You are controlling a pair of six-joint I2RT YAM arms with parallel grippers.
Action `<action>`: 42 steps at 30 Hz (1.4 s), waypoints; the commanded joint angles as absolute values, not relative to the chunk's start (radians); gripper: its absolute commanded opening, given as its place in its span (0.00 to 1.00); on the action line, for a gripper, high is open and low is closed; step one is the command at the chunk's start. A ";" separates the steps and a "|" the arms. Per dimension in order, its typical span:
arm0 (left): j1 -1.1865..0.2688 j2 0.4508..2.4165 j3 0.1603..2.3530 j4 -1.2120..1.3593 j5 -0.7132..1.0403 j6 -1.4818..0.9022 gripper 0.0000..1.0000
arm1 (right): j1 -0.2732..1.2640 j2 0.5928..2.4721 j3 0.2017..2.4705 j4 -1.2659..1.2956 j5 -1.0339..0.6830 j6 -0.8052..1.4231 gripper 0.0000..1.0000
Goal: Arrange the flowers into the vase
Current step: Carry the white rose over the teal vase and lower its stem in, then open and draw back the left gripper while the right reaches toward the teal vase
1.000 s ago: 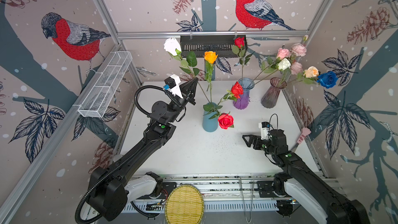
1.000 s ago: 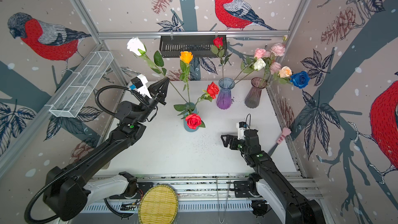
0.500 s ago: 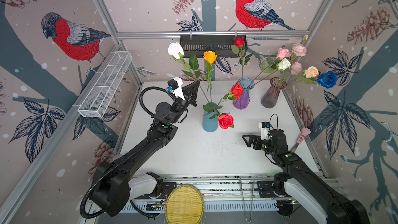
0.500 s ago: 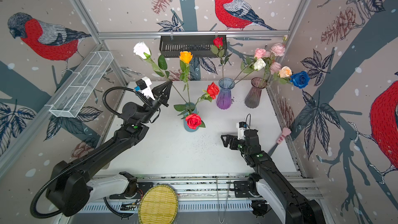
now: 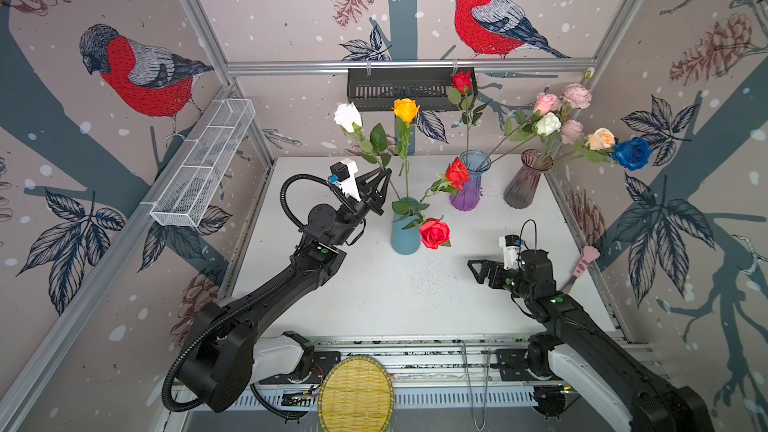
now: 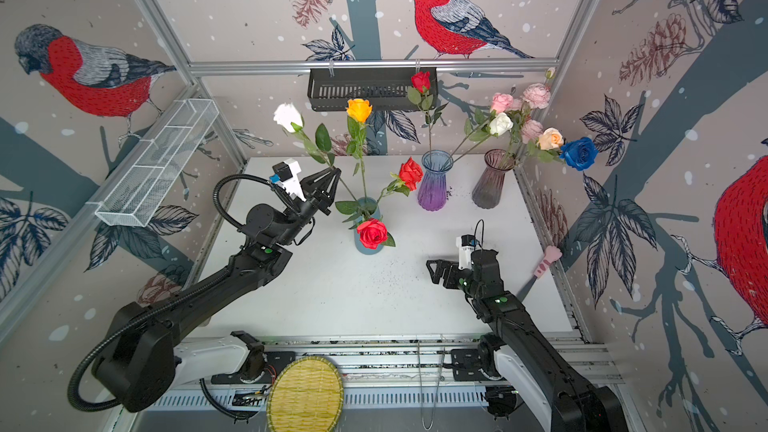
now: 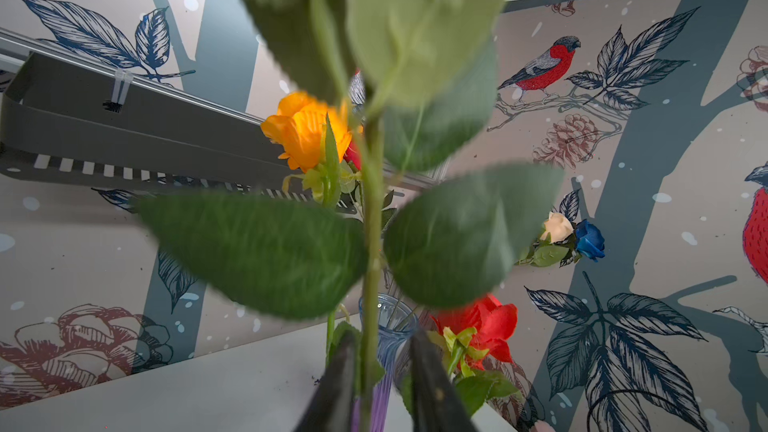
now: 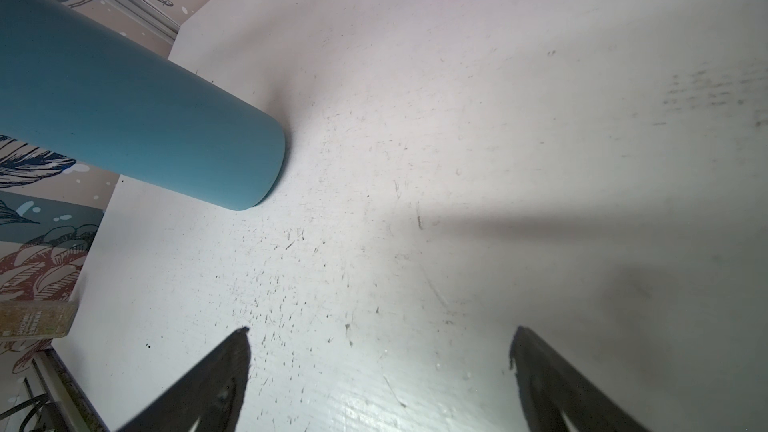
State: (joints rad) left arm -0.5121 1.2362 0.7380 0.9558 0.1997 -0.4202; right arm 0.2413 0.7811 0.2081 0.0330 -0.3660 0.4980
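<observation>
Left pincer: fingers slightly apart, bare green stem standing between them. One finger lies against the stem and there is a clear gap on the other side, so it is not clamped. The pincer is raised just left of the teal vase.

Stem belongs to the white rose. It leans up and away toward the surface's back left corner. Its foot appears to sit in the teal vase mouth, though the rim is partly hidden by leaves.

Handling (judgement): light, top-heavy, likely to swing or tip once free. The stem looks like smooth, slippery plastic, and the leaves and petals like soft fabric. Best hold is the bare stem below the lowest leaf pair, never the bloom.

Teal vase: matte, opaque, straight cylinder near the middle of the surface. It also holds an orange rose and two red roses, one drooping over the rim.

Toward the back edge stand a ribbed purple glass vase and, nearer the back right corner, a smoky glass vase. Both are waisted and filled.

Right pincer: fingers wide apart, empty, low over bare, scuffed surface toward the front right.
</observation>
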 commanded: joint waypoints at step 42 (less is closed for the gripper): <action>-0.517 0.481 0.697 -0.422 0.063 -0.274 0.98 | 0.816 1.046 0.395 0.492 0.002 0.370 0.99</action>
State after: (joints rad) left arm -0.5129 0.5137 0.6827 -0.2436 0.0780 -0.3210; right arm 0.8074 1.0084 0.4000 0.2859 -0.0605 0.3973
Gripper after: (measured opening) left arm 0.983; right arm 0.993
